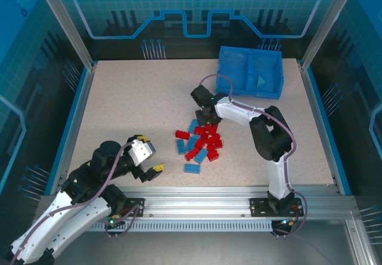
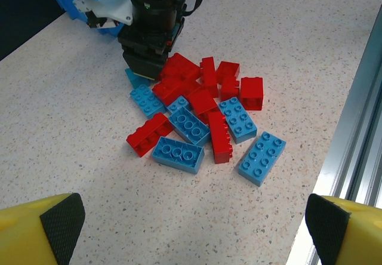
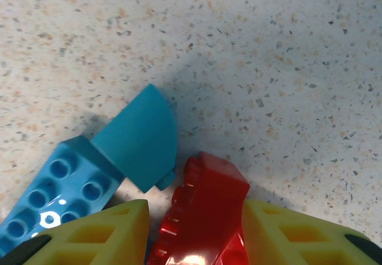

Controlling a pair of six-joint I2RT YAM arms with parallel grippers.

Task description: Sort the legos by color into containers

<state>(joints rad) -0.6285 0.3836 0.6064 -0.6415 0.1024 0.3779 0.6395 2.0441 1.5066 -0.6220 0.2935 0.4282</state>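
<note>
The legos (image 1: 200, 142) lay in a loose heap of red and light blue near the middle of the speckled surface (image 1: 131, 98), a few blue ones scattered toward its near edge. The blue bin (image 1: 248, 89) sat well apart from them by the far right corner, with a small pale piece (image 1: 261, 81) in its right compartment. The right gripper (image 1: 207, 117) was down on the far side of the heap; in its wrist view the right gripper (image 3: 196, 204) was narrow, with a red lego (image 3: 206, 217) between its part-open yellow fingers (image 3: 113, 232), not yet gripped. Just beside that one lay a smooth curved light blue piece (image 3: 140, 136) and a studded blue lego (image 3: 54, 199). The left gripper (image 1: 152, 153) hung near the near left part of the surface, jaws wide apart and holding nothing, facing the heap (image 2: 203, 122)
</note>
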